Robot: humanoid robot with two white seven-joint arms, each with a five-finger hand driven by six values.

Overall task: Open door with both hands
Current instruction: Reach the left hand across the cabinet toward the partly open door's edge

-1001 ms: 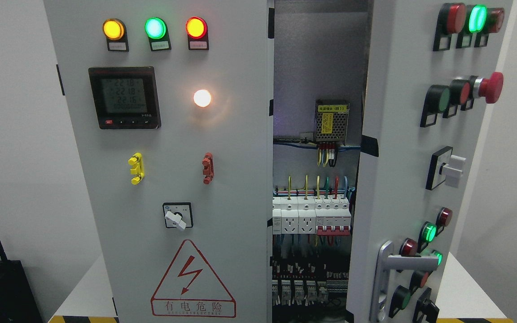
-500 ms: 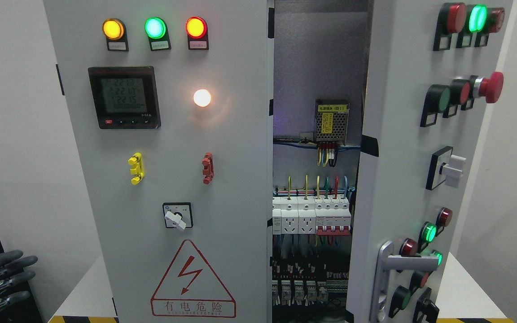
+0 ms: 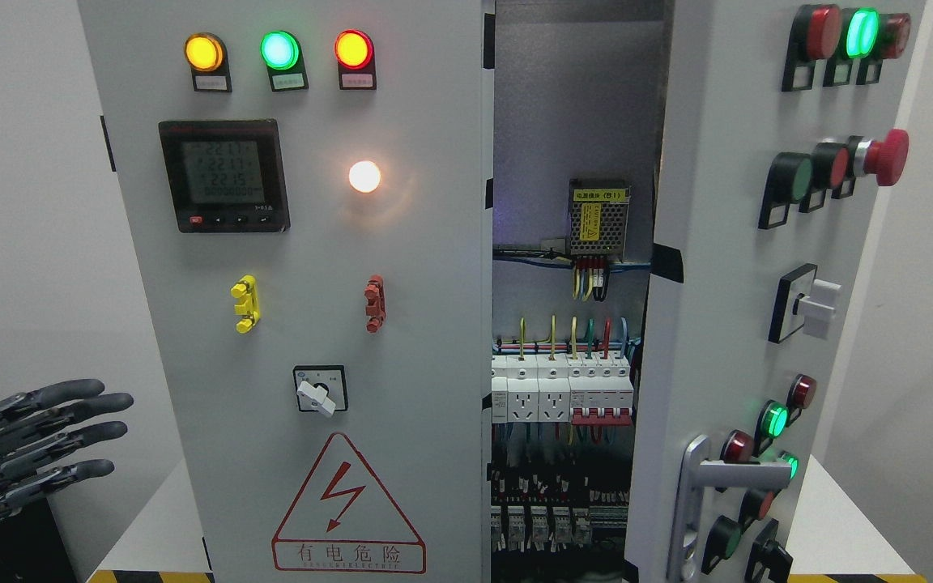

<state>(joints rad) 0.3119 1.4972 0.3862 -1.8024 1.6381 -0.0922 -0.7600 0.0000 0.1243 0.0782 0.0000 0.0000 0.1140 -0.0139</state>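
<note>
Door (image 3: 726, 308) at right ajar, stiff metal, likely heavy; best gripped by its handle (image 3: 705, 502); left hand (image 3: 25, 445) empty, fingers spread.

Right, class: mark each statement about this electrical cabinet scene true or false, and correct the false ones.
1. The right door is swung open, showing wiring inside. True.
2. The left hand grips the door handle. False: it hovers at the lower left with fingers spread, touching nothing.
3. Three lamps on the left door glow yellow, green and red. True.
4. The warning triangle sits above the meter. False: it sits near the door's bottom, below the meter.
5. The right hand is pushing a button. False: it is not in view.
</note>
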